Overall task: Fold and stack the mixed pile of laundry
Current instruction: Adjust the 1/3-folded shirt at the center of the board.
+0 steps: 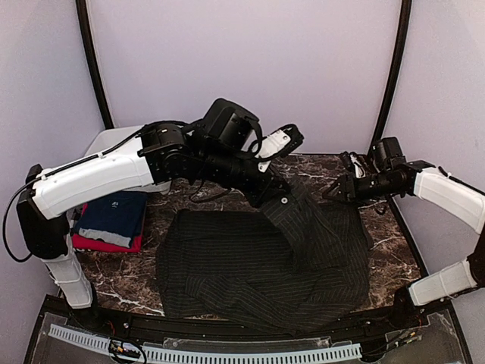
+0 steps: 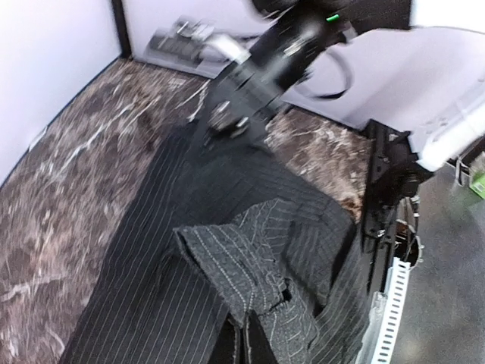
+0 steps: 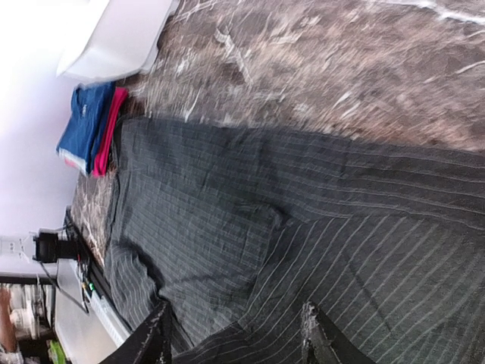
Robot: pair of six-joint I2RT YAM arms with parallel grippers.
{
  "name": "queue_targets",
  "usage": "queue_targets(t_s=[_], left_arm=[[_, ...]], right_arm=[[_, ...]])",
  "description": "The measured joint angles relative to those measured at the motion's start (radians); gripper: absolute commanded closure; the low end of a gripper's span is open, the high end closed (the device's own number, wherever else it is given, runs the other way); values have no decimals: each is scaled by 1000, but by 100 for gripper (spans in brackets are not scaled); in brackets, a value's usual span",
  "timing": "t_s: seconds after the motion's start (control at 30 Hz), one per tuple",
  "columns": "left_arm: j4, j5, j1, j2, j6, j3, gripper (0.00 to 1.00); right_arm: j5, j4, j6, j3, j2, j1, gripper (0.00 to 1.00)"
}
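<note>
Top view: big dark grey striped button shirt [image 1: 258, 265] lies spread & wrinkly on brown marble table [image 1: 392, 256]. One bit is pulled up like a tent to left gripper [image 1: 282, 199], which is pinched tight on it. Right gripper [image 1: 333, 191] hangs near shirt's far right edge. Folded navy blue T-shirt [image 1: 114, 216] sits on folded red T-shirt [image 1: 106, 244] at left, w/ white plastic bin [image 1: 107, 140] behind. Left wrist view: soft stripy cloth bunched in folds at the closed jaws. Right wrist view: jaws wide apart over flat cloth, holding nothing.
</note>
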Motion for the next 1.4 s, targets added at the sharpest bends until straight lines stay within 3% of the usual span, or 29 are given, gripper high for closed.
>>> queue_targets(t_s=[0.3, 0.5, 0.7, 1.1, 1.23, 1.4], left_arm=[[161, -23, 247, -131, -236, -512, 100], [261, -83, 348, -212, -346, -746, 100], [322, -124, 409, -251, -417, -863, 100], [332, -201, 476, -249, -492, -957, 100], [328, -213, 483, -239, -494, -957, 76], [292, -207, 484, -241, -452, -914, 60]], right_arm=[[8, -2, -8, 40, -4, -44, 42], [-14, 11, -8, 37, 35, -44, 44], [-20, 23, -8, 21, 70, -44, 46], [-14, 61, -9, 8, 145, -43, 51], [10, 66, -13, 4, 187, -43, 54], [77, 74, -15, 3, 219, -43, 58]])
